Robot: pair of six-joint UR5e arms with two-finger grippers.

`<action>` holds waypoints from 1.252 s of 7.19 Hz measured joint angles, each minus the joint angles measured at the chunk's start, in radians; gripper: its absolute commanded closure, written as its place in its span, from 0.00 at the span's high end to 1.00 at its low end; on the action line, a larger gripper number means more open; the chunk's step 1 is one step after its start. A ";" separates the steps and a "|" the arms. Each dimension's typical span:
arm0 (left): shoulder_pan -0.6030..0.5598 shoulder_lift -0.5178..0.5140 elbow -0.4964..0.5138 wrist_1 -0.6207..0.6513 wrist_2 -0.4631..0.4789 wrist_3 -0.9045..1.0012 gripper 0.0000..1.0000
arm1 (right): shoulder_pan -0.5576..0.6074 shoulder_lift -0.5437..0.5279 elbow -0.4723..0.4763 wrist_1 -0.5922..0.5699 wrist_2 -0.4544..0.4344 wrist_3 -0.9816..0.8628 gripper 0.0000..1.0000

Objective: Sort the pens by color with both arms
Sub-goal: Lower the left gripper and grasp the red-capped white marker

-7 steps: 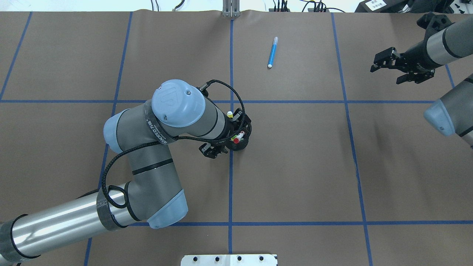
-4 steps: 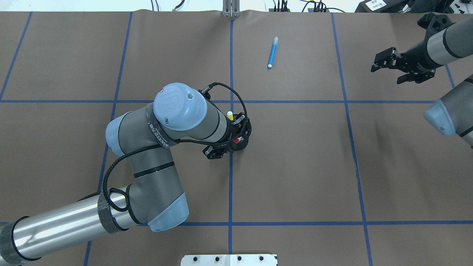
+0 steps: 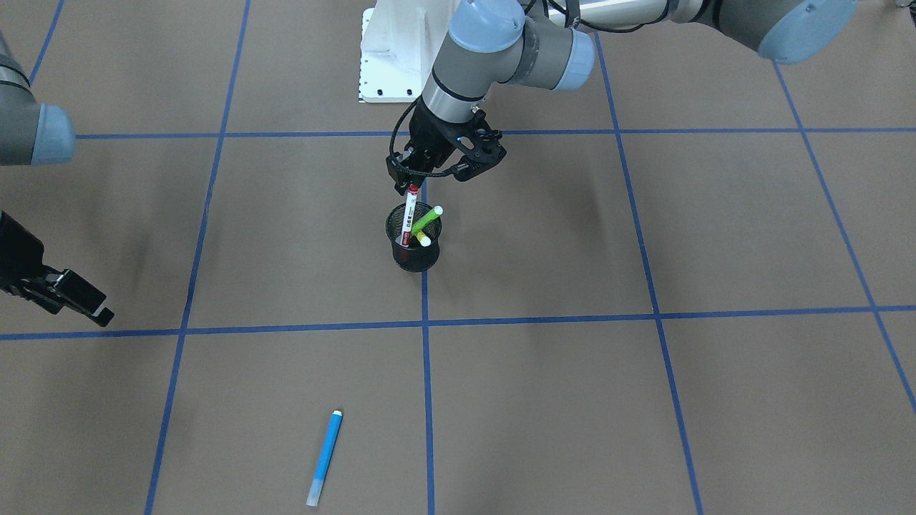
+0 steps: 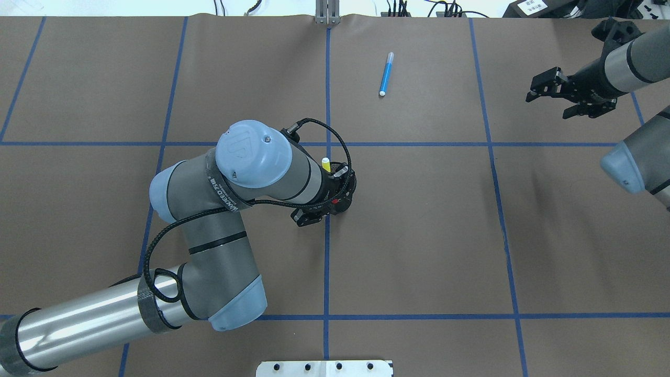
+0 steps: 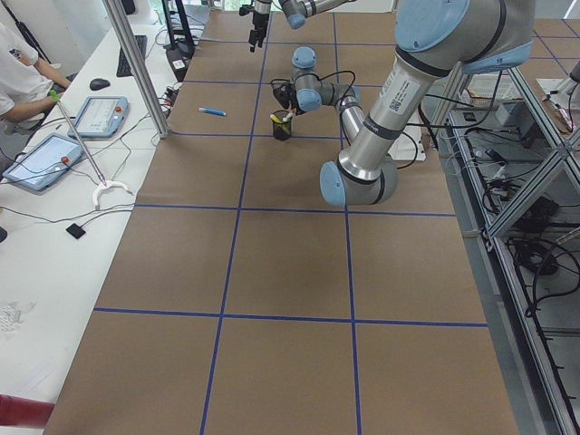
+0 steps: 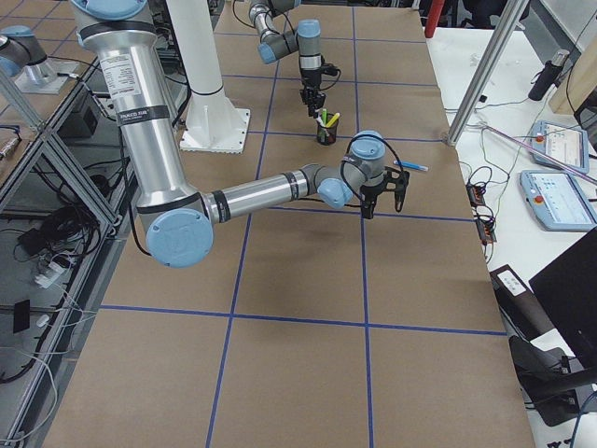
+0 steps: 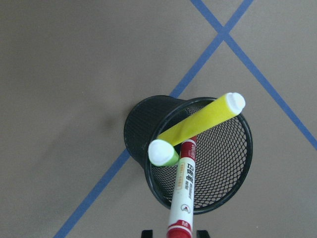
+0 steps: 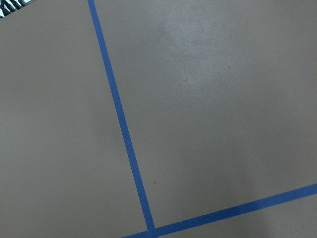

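In the overhead view, the left tool [image 3: 411, 184] hangs mid-frame over the cup [image 3: 413, 257]. It is closing, its fingers astride the top of the red pen [image 7: 184, 188] with gaps on both sides. The green pen [image 3: 427, 217] and yellow pen [image 7: 198, 124] lean in the cup too. The blue pen [image 4: 386, 74] lies on the bench [image 4: 445, 235], upper centre. The right tool [image 4: 547, 106], upper right, is spread, grasping nothing.

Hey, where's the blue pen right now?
In the overhead view the blue pen lies flat on the far side of the table, just right of the centre tape line, well beyond the black mesh cup.
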 measured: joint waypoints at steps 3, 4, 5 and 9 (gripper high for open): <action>-0.001 0.000 -0.001 -0.003 0.023 0.001 0.48 | 0.000 0.000 0.000 -0.001 -0.012 0.000 1.00; -0.001 0.000 0.001 -0.007 0.033 0.002 0.48 | 0.000 0.000 0.000 0.000 -0.015 0.001 1.00; -0.002 0.001 0.001 -0.008 0.037 0.003 0.47 | 0.000 0.000 0.000 0.000 -0.016 0.002 1.00; -0.005 0.006 0.002 -0.008 0.040 0.006 0.00 | 0.000 0.000 0.000 -0.001 -0.027 0.003 1.00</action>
